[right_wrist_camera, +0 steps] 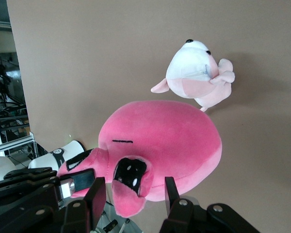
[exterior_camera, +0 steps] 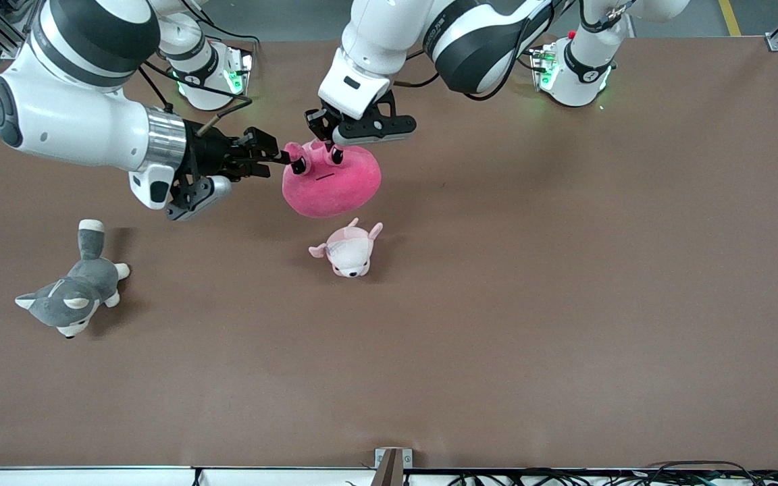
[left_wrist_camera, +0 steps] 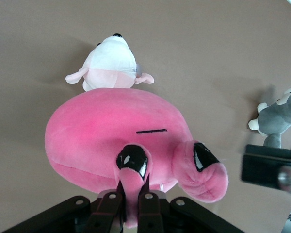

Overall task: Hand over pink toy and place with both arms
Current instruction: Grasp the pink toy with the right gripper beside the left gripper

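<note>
The pink toy [exterior_camera: 331, 181] hangs in the air above the brown bench [exterior_camera: 564, 304], held by the left gripper. The left gripper [exterior_camera: 329, 143], reaching down from the arm based at the left arm's end of the bench, has its jaws closed tight on one of the toy's eye stalks, as the left wrist view shows [left_wrist_camera: 132, 194]. The right gripper [exterior_camera: 279, 157] comes in sideways from the right arm; its jaws stand partly apart on either side of an eye stalk of the toy [right_wrist_camera: 157, 150], and whether they press on it cannot be told.

A small pale pink-and-white plush [exterior_camera: 348, 248] lies on the bench, nearer to the front camera than the pink toy and almost beneath it. A grey-and-white husky plush [exterior_camera: 75, 290] lies on the bench toward the right arm's end, well apart from the pink toy and nearer to the front camera.
</note>
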Tool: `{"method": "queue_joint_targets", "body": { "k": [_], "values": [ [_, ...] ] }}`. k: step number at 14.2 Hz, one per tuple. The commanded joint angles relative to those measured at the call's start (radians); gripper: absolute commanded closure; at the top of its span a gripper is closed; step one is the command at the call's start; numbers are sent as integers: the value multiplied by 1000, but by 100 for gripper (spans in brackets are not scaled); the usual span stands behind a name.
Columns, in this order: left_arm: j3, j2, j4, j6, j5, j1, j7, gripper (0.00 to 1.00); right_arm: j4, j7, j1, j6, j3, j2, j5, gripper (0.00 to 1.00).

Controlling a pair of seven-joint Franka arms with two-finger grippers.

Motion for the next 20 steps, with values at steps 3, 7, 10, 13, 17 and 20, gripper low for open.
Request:
{"method": "queue_joint_targets", "body": {
  "k": [3, 7, 10, 13, 17, 20],
  "values": [
    [7, 1, 21, -2, 24, -11, -6, 100, -13, 30, 49, 14, -10, -3, -13, 43],
    [5, 0, 20, -2, 26, -11, -6, 100, -13, 30, 75, 15, -10, -2, -62, 43],
    [5, 0, 20, -2, 26, -11, -6, 100, -23, 31, 76, 14, -10, -2, -75, 43],
    [5, -2, 20, -4, 24, -11, -8, 100, -25, 53, 76, 12, -10, 0, -75, 48],
    [5, -2, 16, -10, 24, -11, -9, 100, -23, 83, 82, 3, -8, 4, -73, 81],
    [5, -4, 15, -13, 24, -9, -11, 100, -23, 83, 87, 0, -8, 4, -73, 94]
  ]
}}
